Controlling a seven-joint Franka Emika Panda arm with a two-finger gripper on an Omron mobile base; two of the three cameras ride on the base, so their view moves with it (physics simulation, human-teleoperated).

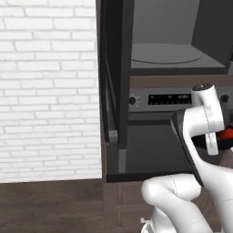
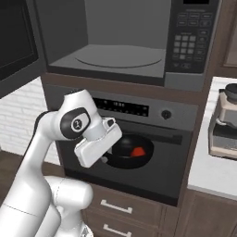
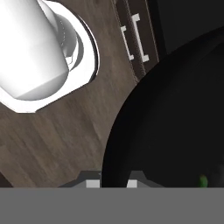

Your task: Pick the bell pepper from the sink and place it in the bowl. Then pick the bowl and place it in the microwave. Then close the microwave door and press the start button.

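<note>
My gripper (image 2: pixel 107 158) is shut on the near rim of the black bowl (image 2: pixel 131 149) and holds it in the air in front of the oven door. The red bell pepper (image 2: pixel 137 151) lies inside the bowl. In the hand view the bowl (image 3: pixel 175 122) bulks large, its rim pinched between my fingertips (image 3: pixel 92 183), and the pepper's green stem (image 3: pixel 202 180) peeks out at the lower right. The microwave (image 2: pixel 120 44) stands above with its cavity exposed. Its door (image 2: pixel 16 41) is swung wide to the left. The sink is out of view.
The microwave's keypad panel (image 2: pixel 190 41) is right of the cavity. Below it sits an oven (image 2: pixel 152 176) with a knob (image 2: pixel 165 114) and display strip. A coffee machine (image 2: pixel 226 121) stands on the white counter (image 2: pixel 210 173) at right. White brick wall (image 1: pixel 48 91) lies left.
</note>
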